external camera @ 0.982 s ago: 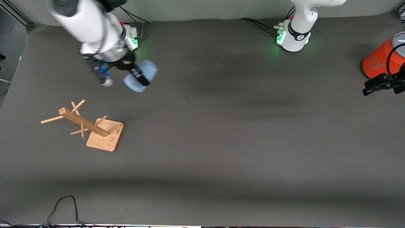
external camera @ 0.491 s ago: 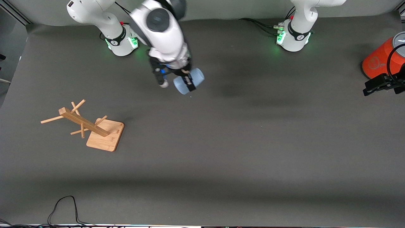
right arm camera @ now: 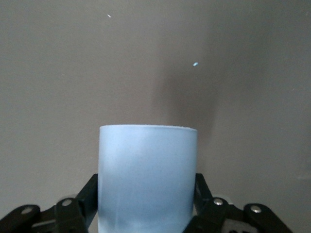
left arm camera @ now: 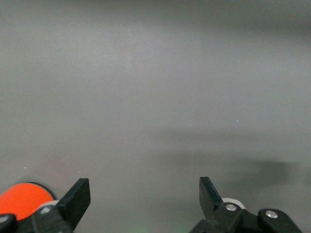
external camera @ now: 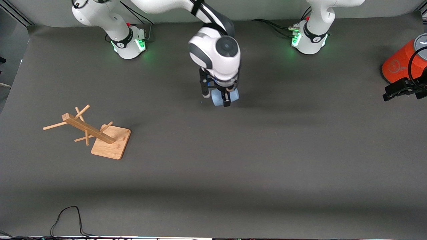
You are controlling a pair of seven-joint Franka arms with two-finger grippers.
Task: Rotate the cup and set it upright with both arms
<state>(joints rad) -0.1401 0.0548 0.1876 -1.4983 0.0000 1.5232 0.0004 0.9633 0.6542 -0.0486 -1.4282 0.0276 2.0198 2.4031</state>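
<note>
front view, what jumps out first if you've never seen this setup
The right gripper, reaching out over the middle of the table, is shut on the pale-blue cup. Next comes the wooden rack, upright on its base toward the right arm's end of the table. At the left arm's end, the open left gripper waits beside the orange cylinder.

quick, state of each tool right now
left tool: open, holding nothing, by the orange cylinder.
right tool: shut on the cup, over the middle of the table.
</note>
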